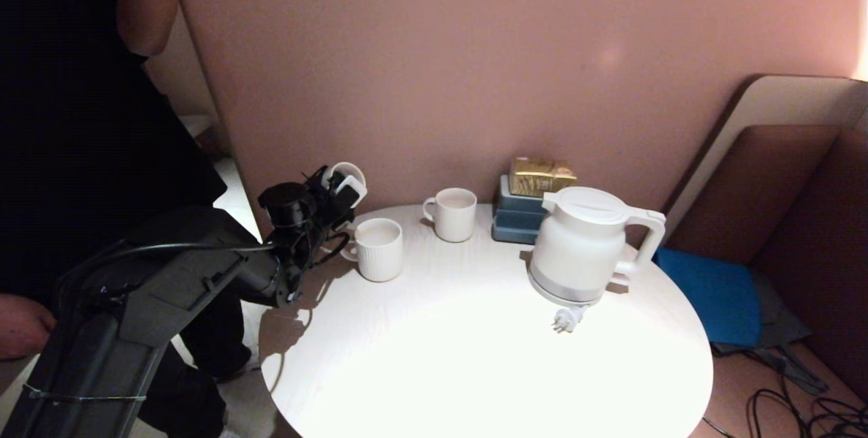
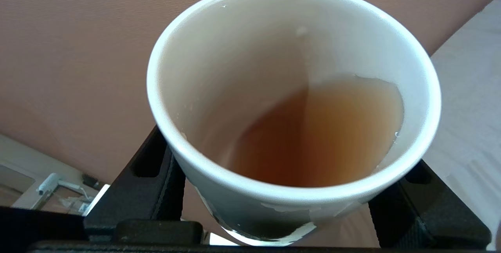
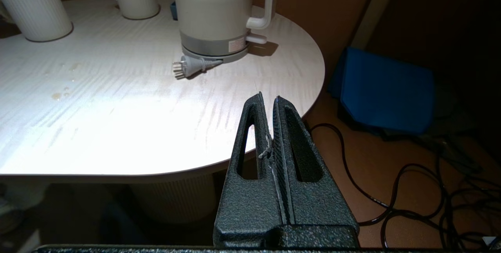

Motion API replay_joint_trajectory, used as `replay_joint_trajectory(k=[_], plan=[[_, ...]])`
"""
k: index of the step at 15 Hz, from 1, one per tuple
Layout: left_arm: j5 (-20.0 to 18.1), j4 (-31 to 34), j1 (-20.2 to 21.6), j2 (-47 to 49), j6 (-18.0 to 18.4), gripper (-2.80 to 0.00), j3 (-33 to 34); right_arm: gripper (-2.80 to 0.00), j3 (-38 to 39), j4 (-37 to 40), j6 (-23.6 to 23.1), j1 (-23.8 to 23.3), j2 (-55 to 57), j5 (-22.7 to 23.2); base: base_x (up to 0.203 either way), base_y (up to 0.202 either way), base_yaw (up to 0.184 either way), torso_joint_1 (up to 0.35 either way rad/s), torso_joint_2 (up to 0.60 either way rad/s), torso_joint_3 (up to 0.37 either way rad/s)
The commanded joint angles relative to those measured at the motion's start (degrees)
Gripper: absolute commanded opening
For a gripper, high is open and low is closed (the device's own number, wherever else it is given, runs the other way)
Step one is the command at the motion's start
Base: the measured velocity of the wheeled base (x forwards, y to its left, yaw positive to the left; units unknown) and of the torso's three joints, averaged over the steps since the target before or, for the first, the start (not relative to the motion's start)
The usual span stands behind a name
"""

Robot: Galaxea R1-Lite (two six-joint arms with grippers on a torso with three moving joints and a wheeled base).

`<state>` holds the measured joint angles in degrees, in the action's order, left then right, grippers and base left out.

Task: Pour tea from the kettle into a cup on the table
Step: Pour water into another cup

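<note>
My left gripper [image 1: 339, 192] is off the table's left edge, shut on a small white cup [image 1: 347, 179]. In the left wrist view, black fingers [image 2: 150, 174] flank this cup [image 2: 235, 69], which is tilted. Reddish-brown tea [image 2: 313, 135] lies slanted inside it. The white kettle [image 1: 582, 245] stands upright at the right of the round white table [image 1: 475, 356], untouched, with its handle to the right. A ribbed cup [image 1: 377, 249] and a second mug [image 1: 453, 214] stand at the back left. My right gripper [image 3: 268, 98] is shut and empty, low beside the table's edge.
A person in dark clothes [image 1: 81, 119] stands at the left, one hand [image 1: 20, 323] low beside my arm. A gold packet [image 1: 540, 176] lies on a blue box [image 1: 517, 220] behind the kettle. The kettle's plug [image 1: 568, 320] rests on the table. Blue cushion [image 1: 712, 292] and floor cables [image 1: 800, 411] at the right.
</note>
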<state>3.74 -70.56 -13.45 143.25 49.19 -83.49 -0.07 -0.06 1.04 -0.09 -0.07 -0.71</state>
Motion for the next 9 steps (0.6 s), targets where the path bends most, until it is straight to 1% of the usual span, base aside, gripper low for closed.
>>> replay_joint_trajectory(k=[1, 5, 9], plan=[[-0.05, -0.64, 0.0, -0.43, 0.83, -2.8, 1.13, -2.8, -0.01, -0.02, 0.01, 0.0, 0.07, 0.0, 0.0, 0.0, 0.0, 0.0, 0.0, 0.0], [-1.1, -2.13, 0.0, -0.25, 2.8, -2.8, 1.13, -2.8, 0.06, -0.02, 0.1, 0.0, 0.07, -0.08, 0.0, 0.0, 0.0, 0.0, 0.0, 0.0], [-1.1, -2.21, 0.0, -0.08, 4.77, -2.8, 1.22, -2.8, -0.01, -0.02, 0.1, 0.0, 0.07, -0.08, 0.0, 0.0, 0.0, 0.0, 0.0, 0.0]])
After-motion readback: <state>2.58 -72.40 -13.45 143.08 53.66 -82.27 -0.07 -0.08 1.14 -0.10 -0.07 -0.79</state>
